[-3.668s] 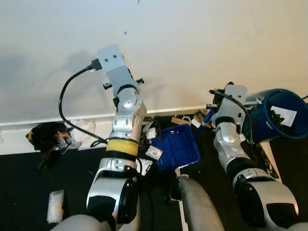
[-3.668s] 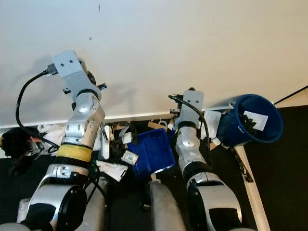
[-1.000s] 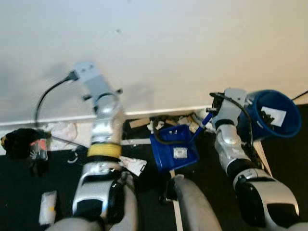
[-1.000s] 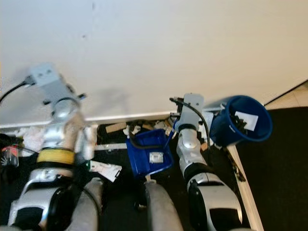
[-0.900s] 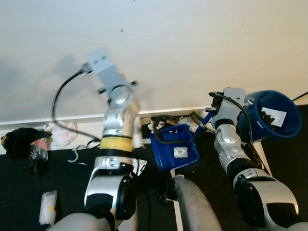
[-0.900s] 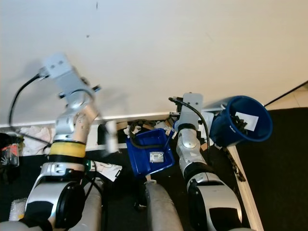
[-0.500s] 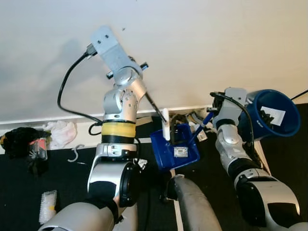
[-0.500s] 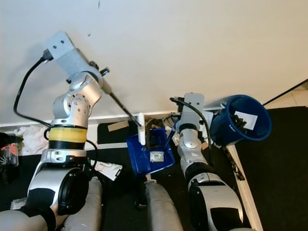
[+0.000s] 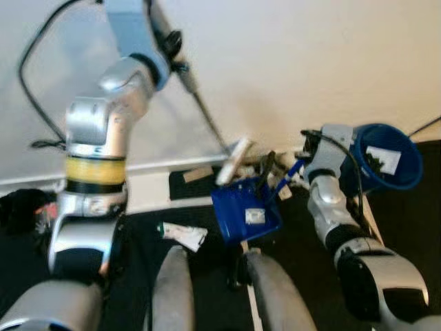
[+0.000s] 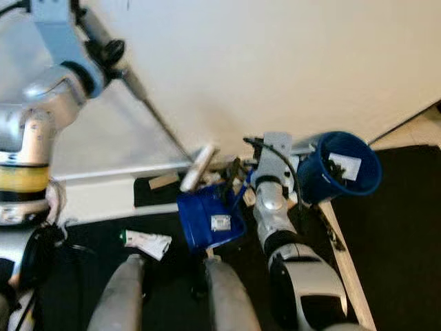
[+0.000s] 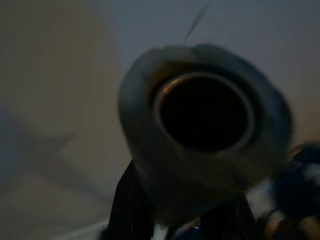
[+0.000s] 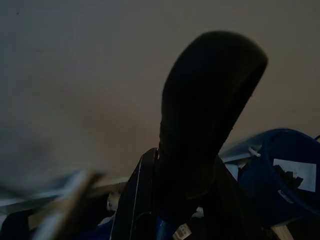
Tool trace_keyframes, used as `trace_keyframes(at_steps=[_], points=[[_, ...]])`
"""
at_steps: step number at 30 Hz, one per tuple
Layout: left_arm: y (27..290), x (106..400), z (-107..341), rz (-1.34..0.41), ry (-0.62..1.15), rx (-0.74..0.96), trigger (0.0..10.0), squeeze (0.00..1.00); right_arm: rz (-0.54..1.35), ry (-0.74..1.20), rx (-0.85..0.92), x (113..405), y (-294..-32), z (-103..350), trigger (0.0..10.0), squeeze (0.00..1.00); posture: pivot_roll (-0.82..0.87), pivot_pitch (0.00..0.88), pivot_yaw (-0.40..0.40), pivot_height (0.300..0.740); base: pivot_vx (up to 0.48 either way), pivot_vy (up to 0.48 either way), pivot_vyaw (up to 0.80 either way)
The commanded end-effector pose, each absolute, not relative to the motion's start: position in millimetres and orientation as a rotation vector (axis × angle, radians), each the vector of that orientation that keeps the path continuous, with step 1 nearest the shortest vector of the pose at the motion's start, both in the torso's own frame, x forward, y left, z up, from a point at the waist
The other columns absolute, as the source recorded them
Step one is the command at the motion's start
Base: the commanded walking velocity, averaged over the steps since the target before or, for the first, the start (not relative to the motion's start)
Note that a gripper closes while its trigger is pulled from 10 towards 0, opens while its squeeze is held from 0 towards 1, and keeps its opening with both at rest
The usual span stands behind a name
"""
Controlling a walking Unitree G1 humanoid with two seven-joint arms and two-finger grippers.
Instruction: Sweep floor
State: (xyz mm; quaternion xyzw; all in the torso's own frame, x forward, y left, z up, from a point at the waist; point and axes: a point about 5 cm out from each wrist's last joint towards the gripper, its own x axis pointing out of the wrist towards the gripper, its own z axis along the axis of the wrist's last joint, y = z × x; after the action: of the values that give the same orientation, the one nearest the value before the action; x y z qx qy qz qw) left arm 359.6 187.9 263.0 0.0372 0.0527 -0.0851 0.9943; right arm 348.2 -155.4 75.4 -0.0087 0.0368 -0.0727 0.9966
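My left gripper (image 10: 96,36) is raised high by the wall, shut on a thin dark broom handle (image 9: 205,118). The handle's hollow end (image 11: 202,112) sits between its black fingers (image 11: 127,210). The white brush head (image 9: 234,160) hangs tilted just above the far rim of a blue dustpan (image 9: 241,207). The pan is tipped up on the dark floor and holds a small paper scrap (image 9: 254,216). My right gripper (image 9: 302,153) is shut on the dustpan's handle (image 12: 205,110).
A blue bin (image 10: 311,181) with paper inside stands by my right arm. A white wrapper (image 9: 182,234) lies on the dark floor near my legs (image 9: 172,289). A brown scrap (image 9: 198,174) lies by the white skirting. A black bundle (image 9: 21,207) is at far left.
My left arm has swung upward, lifting the broom. The brush head has come out of the dustpan to just above its rim. The right arm and dustpan have barely moved.
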Motion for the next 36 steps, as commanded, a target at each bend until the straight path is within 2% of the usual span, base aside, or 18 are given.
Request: trace_keyframes(at_steps=[1, 2, 4, 6, 9, 14, 17, 20, 29, 36], points=[[216.7, 351.1, 252.6, -0.087, 0.137, 0.226, 10.0, 0.00, -0.193, 0.217, -0.028, 331.0, -170.2, 45.7, 10.0, 0.00, 0.14, 0.124, -0.142, 0.740, 0.000, 0.000, 0.00], [216.7, 351.1, 252.6, -0.087, 0.137, 0.226, 10.0, 0.00, -0.193, 0.217, -0.028, 331.0, -170.2, 45.7, 10.0, 0.00, 0.14, 0.124, -0.142, 0.740, 0.000, 0.000, 0.00], [248.9, 343.1, 234.5, 0.033, 0.165, 0.313, 10.0, 0.00, -0.211, 0.228, 0.081, 330.8, -174.1, 44.6, 10.0, 0.00, 0.15, 0.100, -0.141, 0.740, 0.000, 0.000, 0.00], [257.8, 340.2, 229.1, 0.065, 0.171, 0.333, 10.0, 0.00, -0.214, 0.231, 0.137, 330.7, -174.8, 44.0, 10.0, 0.00, 0.15, 0.095, -0.141, 0.740, 0.000, 0.000, 0.00], [278.6, 333.4, 207.5, 0.156, 0.159, 0.423, 10.0, 0.00, -0.210, 0.205, 0.361, 333.0, -177.2, 46.5, 10.0, 0.00, 0.16, 0.062, -0.137, 0.740, 0.000, 0.000, 0.00], [286.7, 326.7, 195.5, 0.208, 0.144, 0.410, 10.0, 0.00, -0.207, 0.140, 0.441, 337.4, -186.0, 55.7, 10.0, 0.00, 0.16, 0.033, -0.124, 0.740, 0.000, 0.000, 0.00], [288.2, 321.0, 198.6, 0.252, 0.067, 0.325, 10.0, 0.00, -0.221, 0.045, 0.515, 342.4, -202.7, 69.9, 10.0, 0.00, 0.16, 0.014, -0.113, 0.740, 0.000, 0.000, 0.00], [290.4, 315.5, 199.2, 0.269, 0.040, 0.311, 10.0, 0.00, -0.222, -0.047, 0.573, 345.5, -215.7, 82.7, 10.0, 0.00, 0.16, 0.009, -0.101, 0.740, 0.000, 0.000, 0.00], [294.1, 300.7, 173.3, 0.267, 0.108, 0.340, 10.0, 0.00, -0.159, -0.142, 0.632, 346.9, -218.1, 92.6, 10.0, 0.00, 0.17, 0.000, -0.097, 0.740, 0.000, 0.000, 0.00], [291.9, 298.6, 172.5, 0.272, 0.100, 0.324, 10.0, 0.00, -0.147, -0.147, 0.654, 346.7, -215.2, 91.3, 10.0, 0.00, 0.17, 0.000, -0.099, 0.740, 0.000, 0.000, 0.00]])
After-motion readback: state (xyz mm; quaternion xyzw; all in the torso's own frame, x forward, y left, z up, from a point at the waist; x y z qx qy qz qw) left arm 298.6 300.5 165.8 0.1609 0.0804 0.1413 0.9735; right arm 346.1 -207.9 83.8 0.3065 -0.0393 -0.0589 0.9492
